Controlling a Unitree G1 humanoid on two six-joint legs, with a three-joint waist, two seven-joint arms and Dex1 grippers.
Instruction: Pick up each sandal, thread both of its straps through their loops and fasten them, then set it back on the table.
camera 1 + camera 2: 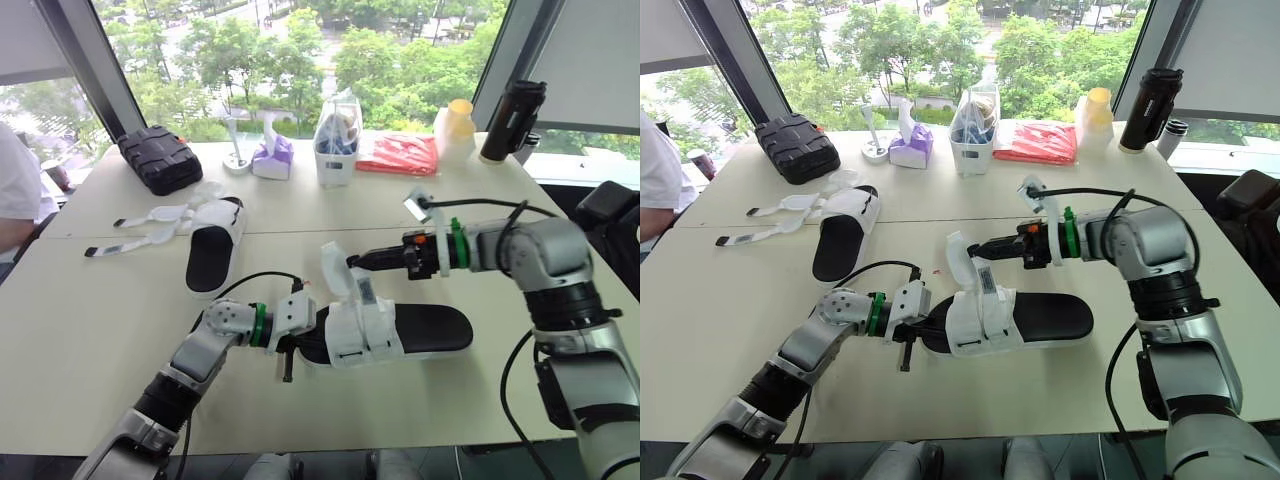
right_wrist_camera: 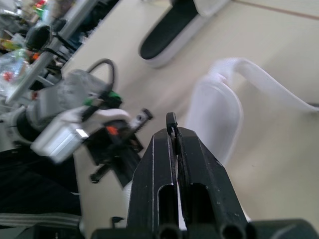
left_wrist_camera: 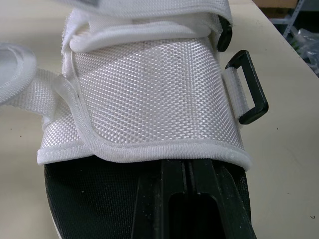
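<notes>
The near sandal (image 1: 430, 328), black sole with a white upper, lies mid-table. My left gripper (image 1: 298, 342) is at its toe end. In the left wrist view its fingers (image 3: 199, 199) are shut, lying on the black insole with their tips under the white upper (image 3: 149, 94). Two black loops (image 3: 250, 94) hang at the upper's side. One white strap (image 1: 334, 266) stands upright. My right gripper (image 1: 357, 262) is shut on it, and a small black tip (image 2: 171, 121) sticks out between the fingers. The second sandal (image 1: 213, 252) lies at the far left, its straps (image 1: 150, 226) spread open.
Along the window edge stand a black case (image 1: 160, 158), a purple tissue box (image 1: 272, 156), a white container (image 1: 337, 142), a red packet (image 1: 398, 155), a yellow-capped bottle (image 1: 456, 130) and a black flask (image 1: 512, 120). A person (image 1: 14, 190) sits at the far left.
</notes>
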